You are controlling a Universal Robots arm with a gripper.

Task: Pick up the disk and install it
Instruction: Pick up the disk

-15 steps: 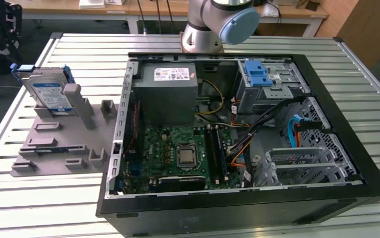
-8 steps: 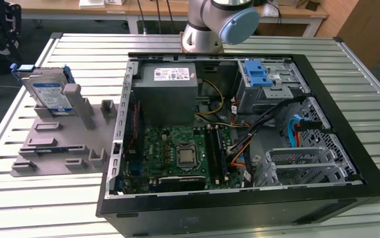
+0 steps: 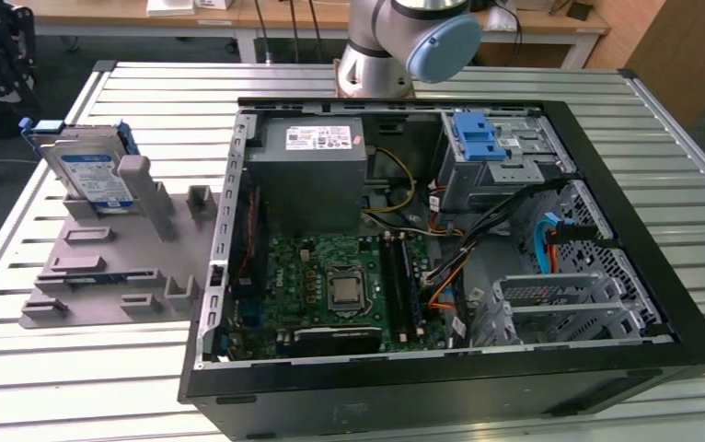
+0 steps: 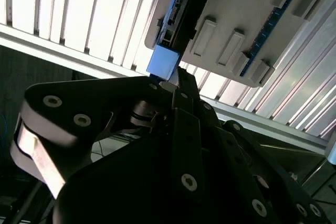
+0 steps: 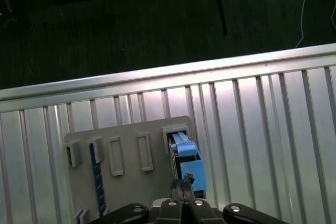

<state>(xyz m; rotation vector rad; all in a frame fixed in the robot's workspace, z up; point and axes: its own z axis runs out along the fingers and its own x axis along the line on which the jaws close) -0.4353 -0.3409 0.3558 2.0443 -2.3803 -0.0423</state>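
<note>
Disk: the disk (image 3: 87,168) stands on edge in a slot of a grey holder (image 3: 107,267) at the exterior view's left, label facing the camera, blue carrier frame around its edges

Holder: a flat grey plate with raised tabs and slots, lying on the slatted metal table (image 3: 83,368) just beside the open computer case (image 3: 451,391)

Jaws: in both wrist views the gripper (image 5: 184,184) (image 4: 174,84) points at the blue end of the disk (image 5: 185,162) (image 4: 164,60); the jaws look pressed together with nothing between them, and whether they touch the carrier cannot be told

Wrist views: both show the grey holder (image 5: 128,187) (image 4: 236,3) on the bright slats of the table (image 5: 262,129) (image 4: 79,9), with the disk seen edge-on at the holder's end

Case: lies on its side with the panel off, showing a green motherboard (image 3: 328,285), a grey power supply box (image 3: 309,180) with a white sticker, and a blue ridged clip (image 3: 481,138) on the drive cage

Arm: its grey base with a pale blue cap (image 3: 392,41) rises at the table's far edge, behind the case
</note>
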